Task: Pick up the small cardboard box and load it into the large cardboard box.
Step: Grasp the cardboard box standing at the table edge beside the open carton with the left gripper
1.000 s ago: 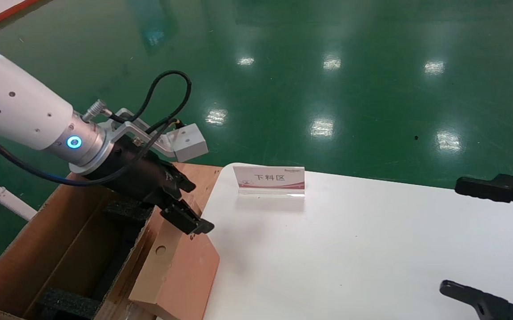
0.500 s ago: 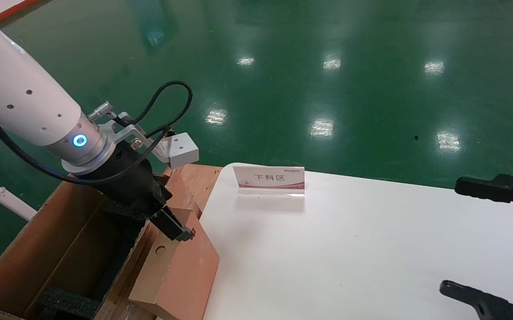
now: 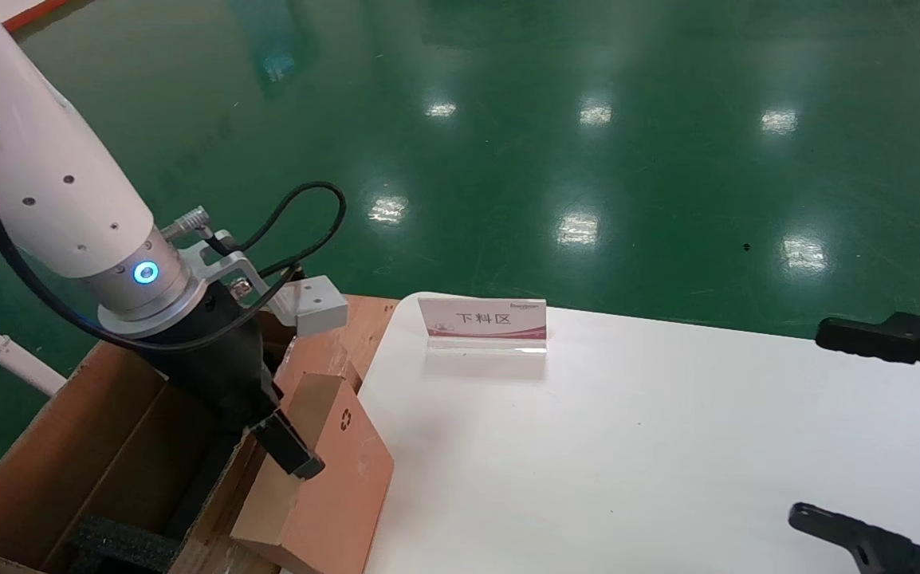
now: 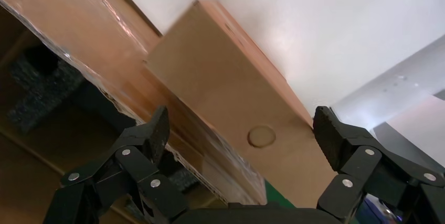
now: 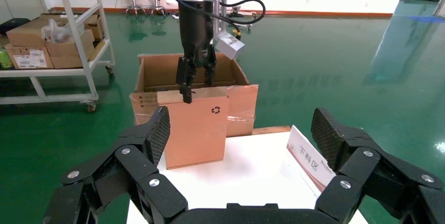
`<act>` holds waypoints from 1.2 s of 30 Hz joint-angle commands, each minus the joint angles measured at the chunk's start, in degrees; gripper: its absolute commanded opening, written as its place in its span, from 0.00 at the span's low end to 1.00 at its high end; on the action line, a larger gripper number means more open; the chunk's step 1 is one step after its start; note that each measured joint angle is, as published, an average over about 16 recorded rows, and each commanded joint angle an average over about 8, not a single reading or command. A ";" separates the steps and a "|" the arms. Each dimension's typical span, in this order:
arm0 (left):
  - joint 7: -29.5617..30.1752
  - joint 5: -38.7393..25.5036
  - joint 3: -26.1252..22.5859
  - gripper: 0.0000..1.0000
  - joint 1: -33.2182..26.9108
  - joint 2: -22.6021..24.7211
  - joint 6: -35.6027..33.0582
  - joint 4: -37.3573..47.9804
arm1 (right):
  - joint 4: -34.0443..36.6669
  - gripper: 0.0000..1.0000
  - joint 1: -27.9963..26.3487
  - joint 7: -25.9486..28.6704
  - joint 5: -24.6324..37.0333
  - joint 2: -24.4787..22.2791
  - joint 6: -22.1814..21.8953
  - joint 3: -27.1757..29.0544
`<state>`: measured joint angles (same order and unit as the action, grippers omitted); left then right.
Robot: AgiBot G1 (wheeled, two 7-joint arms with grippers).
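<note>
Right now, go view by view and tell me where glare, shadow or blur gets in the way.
Head view: lamp glare dots the green floor; the sign throws a faint shadow on the white table. Left wrist view: the large cardboard box has shiny tape glare, its inside dark; the small cardboard box looks soft. Right wrist view: floor reflections only; the left gripper is clear.

We observed the small cardboard box [image 3: 324,478], plain brown with a black recycling symbol, tilted at the tabletop edge against the large cardboard box [image 3: 61,470]. The large box stood open, its taped flap adjacent, black foam inside.
</note>
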<state>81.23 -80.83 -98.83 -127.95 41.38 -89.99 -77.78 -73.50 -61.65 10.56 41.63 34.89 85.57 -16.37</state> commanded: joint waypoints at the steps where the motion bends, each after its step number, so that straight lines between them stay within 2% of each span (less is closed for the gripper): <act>1: 0.45 1.03 -1.91 1.00 -0.98 0.37 0.11 -0.01 | 0.00 1.00 0.00 0.00 -0.01 0.00 0.00 -0.01; 17: 0.68 5.57 -11.05 1.00 -2.74 1.71 1.77 -0.03 | 0.00 1.00 -0.02 -0.04 -0.05 -0.03 -0.03 -0.07; 36: 1.99 3.08 -14.04 1.00 -1.47 3.32 5.88 0.01 | 0.00 1.00 -0.03 -0.07 -0.10 -0.06 -0.06 -0.14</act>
<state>83.12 -77.55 -112.82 -129.55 44.65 -84.26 -77.77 -73.50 -61.68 10.49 41.53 34.83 85.50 -16.50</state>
